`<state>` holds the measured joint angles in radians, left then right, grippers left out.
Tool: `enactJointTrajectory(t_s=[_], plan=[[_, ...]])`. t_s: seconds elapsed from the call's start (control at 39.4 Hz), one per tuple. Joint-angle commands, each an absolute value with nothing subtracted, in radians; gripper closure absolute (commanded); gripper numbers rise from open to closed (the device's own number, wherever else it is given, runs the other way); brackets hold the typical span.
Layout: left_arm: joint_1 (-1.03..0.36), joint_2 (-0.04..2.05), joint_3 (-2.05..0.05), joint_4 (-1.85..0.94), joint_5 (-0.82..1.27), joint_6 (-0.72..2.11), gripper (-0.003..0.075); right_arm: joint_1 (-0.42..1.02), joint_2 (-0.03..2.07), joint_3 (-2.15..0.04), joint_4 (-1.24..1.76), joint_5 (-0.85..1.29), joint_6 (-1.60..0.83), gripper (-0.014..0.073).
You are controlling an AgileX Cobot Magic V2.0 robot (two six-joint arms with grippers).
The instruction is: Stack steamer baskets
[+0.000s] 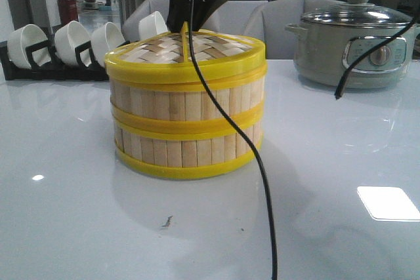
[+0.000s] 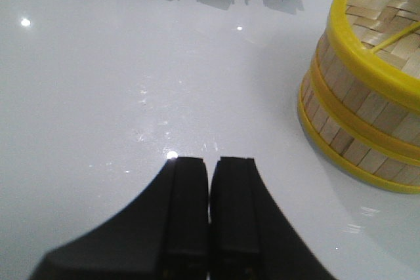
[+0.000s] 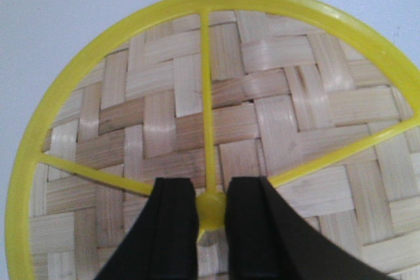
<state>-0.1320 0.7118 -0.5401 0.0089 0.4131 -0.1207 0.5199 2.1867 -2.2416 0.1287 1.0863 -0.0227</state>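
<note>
The big table [image 1: 341, 162] is white and shiny, with bright light spots on it. Grey chairs [image 1: 262, 24] stand behind it.

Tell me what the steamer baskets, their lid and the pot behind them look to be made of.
Steamer baskets: pale matte wood or bamboo slats, bound by glossy yellow rims, probably plastic.
Lid: flat woven bamboo strips with visible grain, under a smooth yellow frame and knob, likely plastic.
Electric pot: grey-green satin body, metal or plastic unclear; clear glass lid with a shiny metallic knob.
</note>
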Motion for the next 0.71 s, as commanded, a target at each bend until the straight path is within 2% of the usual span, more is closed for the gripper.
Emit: enactJointTrajectory(t_s=[0.0, 0.13, 0.18, 0.58, 0.69], plan=[[-0.139, 0.706, -0.570, 0.008, 0.337, -0.122, 0.0636, 0.508, 2.125, -2.274, 0.108, 1.043, -0.020, 0.0372], [-0.139, 0.706, -0.570, 0.008, 0.337, -0.122, 0.0636, 0.508, 2.123, -2.274, 0.108, 1.027, -0.020, 0.0145], [-0.139, 0.706, -0.570, 0.008, 0.337, -0.122, 0.0636, 0.508, 2.118, -2.274, 0.108, 1.017, -0.020, 0.0109], [-0.139, 0.706, -0.570, 0.008, 0.337, -0.122, 0.0636, 0.496, 2.030, -2.274, 0.075, 0.935, -0.020, 0.0109], [-0.139, 0.706, -0.570, 0.008, 0.337, -0.122, 0.0636, 0.481, 1.996, -2.274, 0.039, 0.935, -0.020, 0.0157]])
